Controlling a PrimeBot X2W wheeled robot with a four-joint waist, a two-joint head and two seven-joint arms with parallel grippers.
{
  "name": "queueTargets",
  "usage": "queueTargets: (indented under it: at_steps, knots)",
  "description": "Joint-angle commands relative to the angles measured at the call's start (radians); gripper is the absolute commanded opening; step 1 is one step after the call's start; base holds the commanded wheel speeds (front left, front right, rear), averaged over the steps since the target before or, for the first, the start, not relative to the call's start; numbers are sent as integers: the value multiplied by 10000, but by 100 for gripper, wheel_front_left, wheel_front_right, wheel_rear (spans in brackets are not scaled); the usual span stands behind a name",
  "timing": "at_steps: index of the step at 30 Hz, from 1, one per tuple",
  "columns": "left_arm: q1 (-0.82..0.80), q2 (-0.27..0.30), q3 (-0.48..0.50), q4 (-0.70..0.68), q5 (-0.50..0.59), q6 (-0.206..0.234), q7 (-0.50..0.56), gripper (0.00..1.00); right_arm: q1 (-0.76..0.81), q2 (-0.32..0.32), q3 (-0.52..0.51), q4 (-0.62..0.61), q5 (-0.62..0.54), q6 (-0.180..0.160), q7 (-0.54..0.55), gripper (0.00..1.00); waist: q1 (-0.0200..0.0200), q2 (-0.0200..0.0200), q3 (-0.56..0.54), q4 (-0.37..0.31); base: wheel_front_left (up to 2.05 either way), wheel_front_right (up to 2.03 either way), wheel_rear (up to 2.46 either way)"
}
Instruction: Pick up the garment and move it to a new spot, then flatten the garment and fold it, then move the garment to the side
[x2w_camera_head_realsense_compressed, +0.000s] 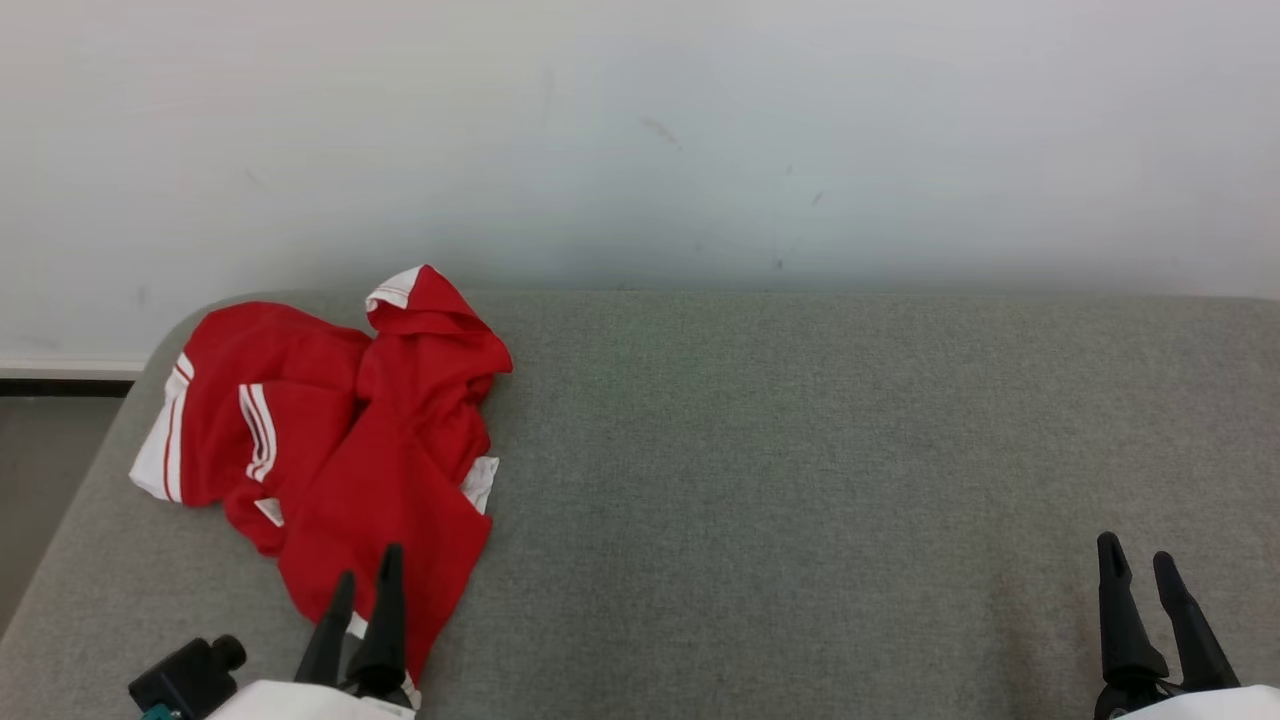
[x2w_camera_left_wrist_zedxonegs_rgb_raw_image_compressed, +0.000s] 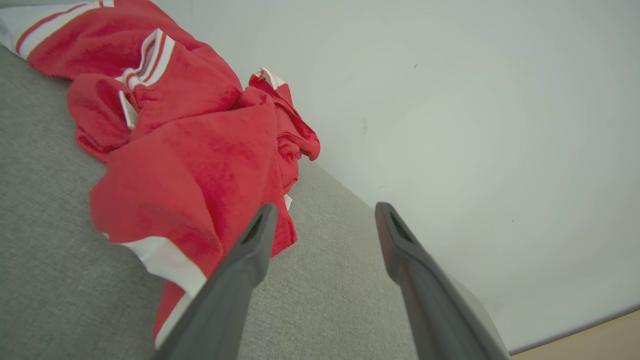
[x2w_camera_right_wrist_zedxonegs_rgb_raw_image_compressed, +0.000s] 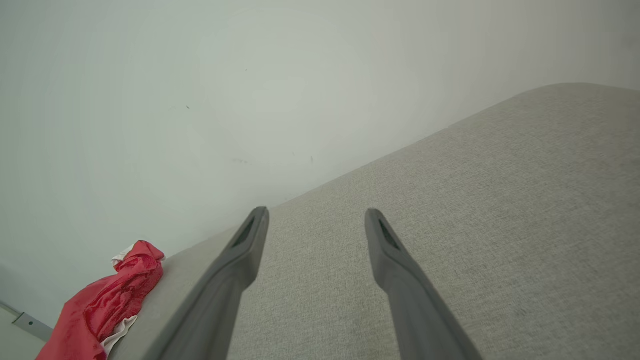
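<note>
Grey woven cushion (x2w_camera_head_realsense_compressed: 800, 480); crumpled red garment (x2w_camera_head_realsense_compressed: 400, 470), white-striped trim.

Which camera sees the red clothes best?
The head view: nearly the whole crumpled garment shows there. The left wrist view cuts off its top; the right wrist view catches just one end.

Soft red cloth garment (x2w_camera_head_realsense_compressed: 390, 470), matt.

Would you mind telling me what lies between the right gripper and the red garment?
Just bare grey upholstered surface lies between the right gripper and the red garment; the head view shows that whole stretch.
</note>
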Motion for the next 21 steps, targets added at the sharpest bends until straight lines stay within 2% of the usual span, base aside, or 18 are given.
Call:
queueTargets:
  at_steps: [1,21]
  knots:
    - [-59,136,-18,-57,475,68,-117,100,-42,-143,19,-67,-375,6,-115,100,0,0,-8,-3,0,0,0]
    - [103,638,-431,206,3285,648,-678,100,50,-159,185,427,-2686,7,-675,100,0,0,-49,-37,0,0,0]
